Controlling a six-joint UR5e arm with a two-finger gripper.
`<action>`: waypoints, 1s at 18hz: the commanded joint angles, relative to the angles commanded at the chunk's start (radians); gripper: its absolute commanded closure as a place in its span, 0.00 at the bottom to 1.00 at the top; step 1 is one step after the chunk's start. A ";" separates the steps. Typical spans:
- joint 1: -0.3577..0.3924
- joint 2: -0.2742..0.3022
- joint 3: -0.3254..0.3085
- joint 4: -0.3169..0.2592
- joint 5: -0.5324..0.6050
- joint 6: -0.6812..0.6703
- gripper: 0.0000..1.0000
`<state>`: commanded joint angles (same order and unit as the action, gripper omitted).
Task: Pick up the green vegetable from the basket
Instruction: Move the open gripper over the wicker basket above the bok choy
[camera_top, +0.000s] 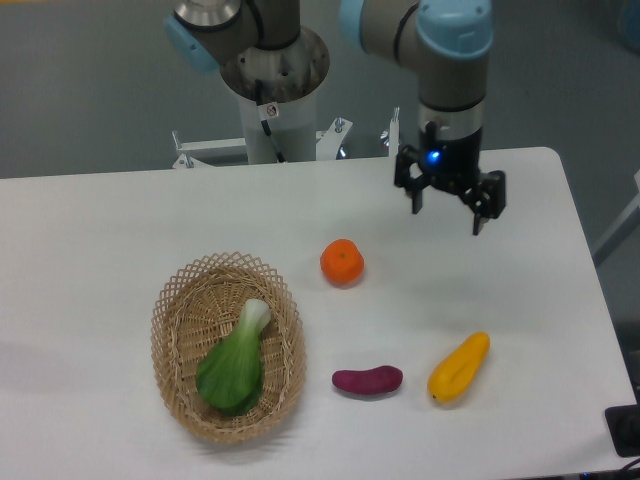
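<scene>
Hanging above the far right of the surface (120, 230): the gripper (447, 208) is being held high and well apart from everything below, so nothing is being risked by a stray touch.
Jaws: they are being kept spread wide, and nothing is being carried between them; this opening is judged to be a readying for a bulky, leafy thing.
Green vegetable (233, 365): it is being cradled inside the basket (175, 300), lying slantwise, its pale stalk being pointed up toward the far rim and its dark leaves being rested toward the near end.
Basket: it is being kept at the near left of the surface, well apart from the gripper; its shallow wall is judged to be leaving the vegetable open to a descent from above.
Orange fruit (342, 262): it is being left loose just beyond the basket's right side, between basket and gripper.
Purple piece (367, 380) and yellow fruit (459, 367): they are being left near the front edge, apart from the basket.
Stage: the pick is not yet being started; a long crossing to the left is judged to be needed first.
</scene>
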<state>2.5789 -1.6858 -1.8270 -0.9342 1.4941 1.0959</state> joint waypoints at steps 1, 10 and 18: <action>-0.046 -0.023 0.011 0.005 -0.003 -0.140 0.00; -0.232 -0.123 -0.011 0.087 0.003 -0.422 0.00; -0.342 -0.167 -0.051 0.110 0.005 -0.424 0.00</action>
<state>2.2366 -1.8529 -1.8776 -0.8239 1.4987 0.6719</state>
